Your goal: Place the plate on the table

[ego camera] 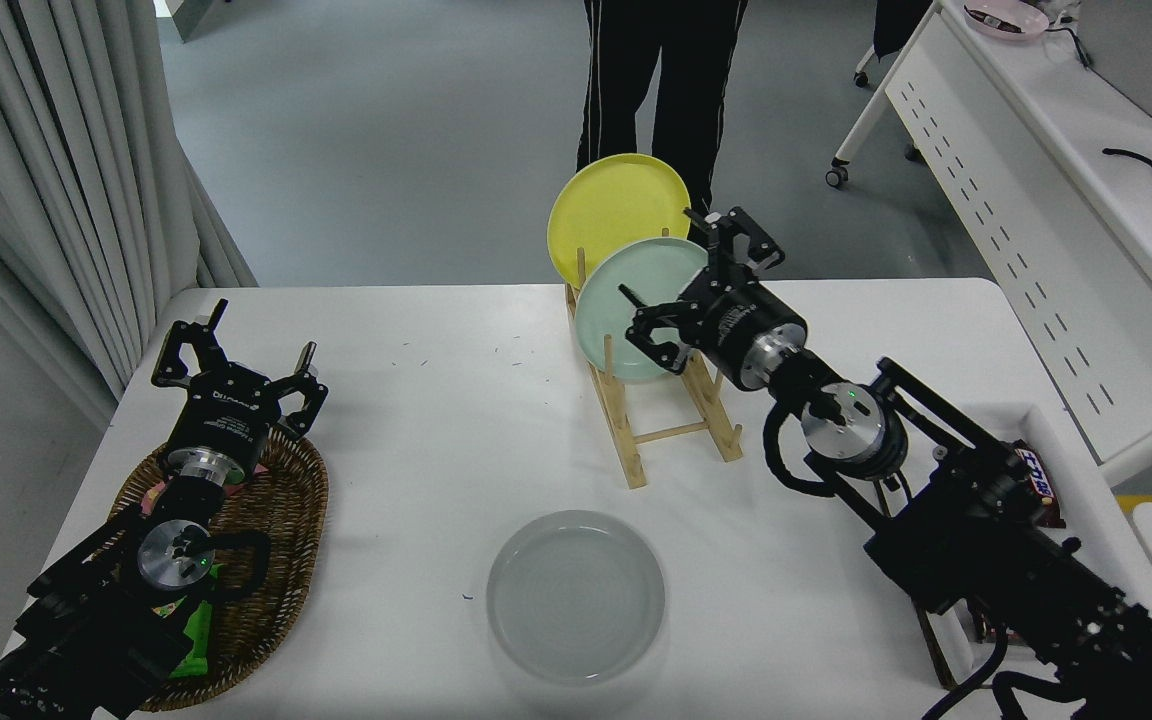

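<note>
The light grey plate lies flat on the white table near its front edge, with nothing touching it. My right gripper is open and empty. It hovers at the right side of a wooden dish rack, close to the mint green plate standing in the rack. A yellow plate stands behind the mint one. My left gripper is open and parked at the lower left over a wicker basket.
A person in black trousers stands at the far side. A white desk with a slotted side panel stands at the right. A white tray with a snack packet lies under my right arm.
</note>
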